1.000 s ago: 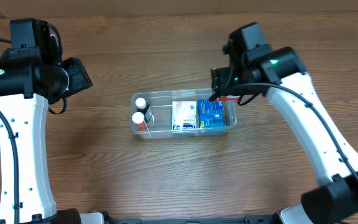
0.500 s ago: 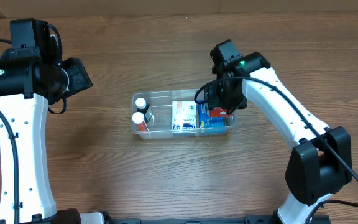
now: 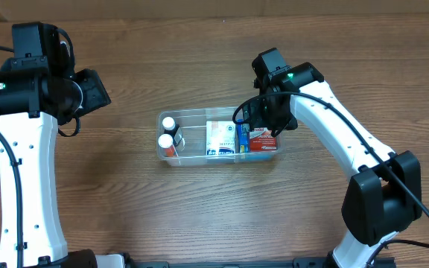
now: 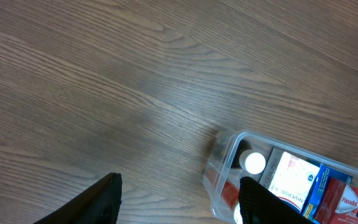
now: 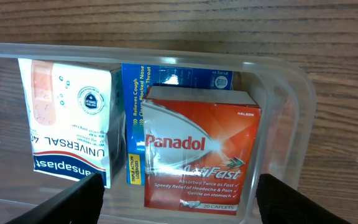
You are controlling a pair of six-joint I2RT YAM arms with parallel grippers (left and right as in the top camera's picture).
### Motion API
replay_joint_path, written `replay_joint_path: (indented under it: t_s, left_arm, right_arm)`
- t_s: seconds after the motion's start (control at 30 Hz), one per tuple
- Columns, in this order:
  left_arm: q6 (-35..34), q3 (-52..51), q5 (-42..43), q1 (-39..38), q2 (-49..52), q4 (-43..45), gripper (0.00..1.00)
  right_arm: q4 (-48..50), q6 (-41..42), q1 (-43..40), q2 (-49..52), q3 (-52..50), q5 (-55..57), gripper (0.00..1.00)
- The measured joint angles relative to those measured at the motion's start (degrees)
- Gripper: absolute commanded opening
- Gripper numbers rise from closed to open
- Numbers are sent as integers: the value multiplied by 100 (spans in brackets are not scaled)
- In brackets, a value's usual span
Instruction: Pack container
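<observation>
Left gripper (image 4: 185,202): I read it as open, fingers spread wide with nothing between them. It hangs well apart from the container, off its left end and towards the far side of the table (image 3: 125,216).
Container (image 3: 199,113): a clear tub at mid-table. In the overhead view its long axis runs left to right.
Bottles: two, white-capped, at the container's left end. One (image 3: 168,123) is on the far side and one (image 3: 165,140) on the near side.
Plaster box (image 3: 218,138): one, white, marked Universal, in the middle of the container.
Blue box (image 3: 242,138): one, lying flat beside the plaster box and partly under the Panadol box. It sits tight against both.
Panadol box (image 3: 261,140): one, red, at the container's right end, label up and partly over the blue box.
Right gripper (image 5: 182,208): fingers parted, holding nothing. They stand either side of the Panadol box and clear of it.
Deciding relation: the Panadol box lies straight below the right gripper, inside the container. The right arm is much the nearer; the left is well off.
Count: five items in the container, and I see none outside it.
Judgement: packing looks complete or nearly so. The next move for the right gripper is a straight lift clear of the container's right wall.
</observation>
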Motion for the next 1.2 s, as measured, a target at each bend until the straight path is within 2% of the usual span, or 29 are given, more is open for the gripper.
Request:
replay_joint_path:
  t_s: [0.2,0.27,0.3,0.37,0.4,0.67,0.87,1.03,1.2]
  left_arm:
    - [74,0,-2,0,0,2,62]
    - [129,0,-2,-7,0,22,66]
    - [188,0,-9,-44,0,85,70]
    - [323,0,-7,-166,9,170,95]
    - [376,0,-20,-260,28,247,100]
    - [496,2,-74,-417,925,446,100]
    - [629,2,-70,-417,1263,278,100]
    - [898,2,-72,-417,848,269,100]
    - [1178,0,-96,-417,-557,122,100]
  right_arm:
    - [-44,-2,7,9,343,295,100]
    - [-48,2,-4,9,726,509,100]
    - [-42,-17,-28,9,1060,614,100]
    - [52,-17,-157,7,1611,728,100]
    - [107,-22,-291,-2,1801,754,100]
    - [92,-323,-1556,-22,1923,872,100]
    - [-26,-330,-1574,-24,1923,868,100]
    - [-238,-236,-1576,-138,1923,892,100]
    - [-369,-55,-1576,-901,1899,940,100]
